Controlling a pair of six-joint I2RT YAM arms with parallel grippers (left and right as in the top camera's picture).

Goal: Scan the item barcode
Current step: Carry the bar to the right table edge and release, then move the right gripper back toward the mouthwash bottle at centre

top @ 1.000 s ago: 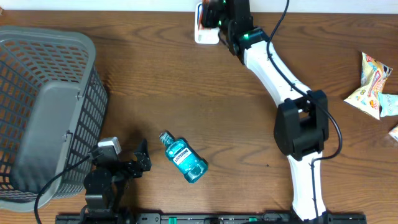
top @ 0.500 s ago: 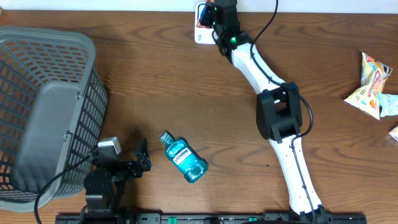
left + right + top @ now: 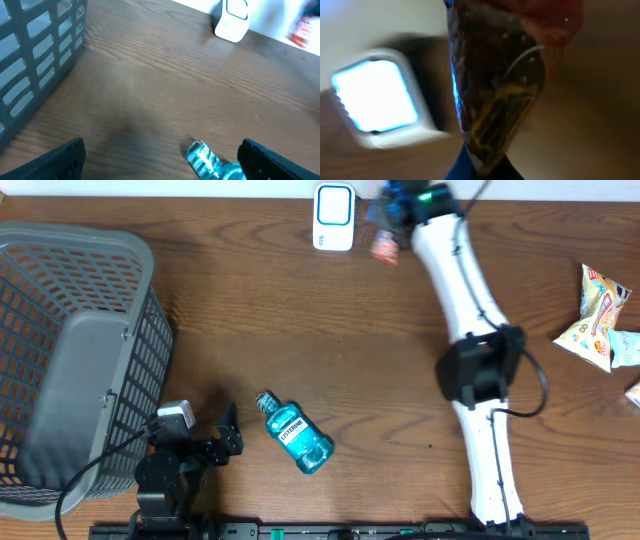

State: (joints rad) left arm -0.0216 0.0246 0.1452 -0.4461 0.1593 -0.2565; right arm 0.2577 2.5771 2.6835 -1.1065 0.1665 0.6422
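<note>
While left fingers (image 3: 56, 159) stay spread, right fingers (image 3: 394, 208) gripping the red packet (image 3: 384, 244) have left the scanner (image 3: 333, 217)

A small snack packet (image 3: 384, 243), red and dark brown with a glossy, crinkled skin, hangs upright and blurred from the closed right gripper (image 3: 390, 210) at the far edge of the worktop. Close up, yellow markings show on its lower half. Just beside it, to its left in the overhead view, stands the barcode scanner (image 3: 333, 217), a white rounded block with a blue-rimmed window glowing pale blue. Packet and scanner do not touch.
</note>
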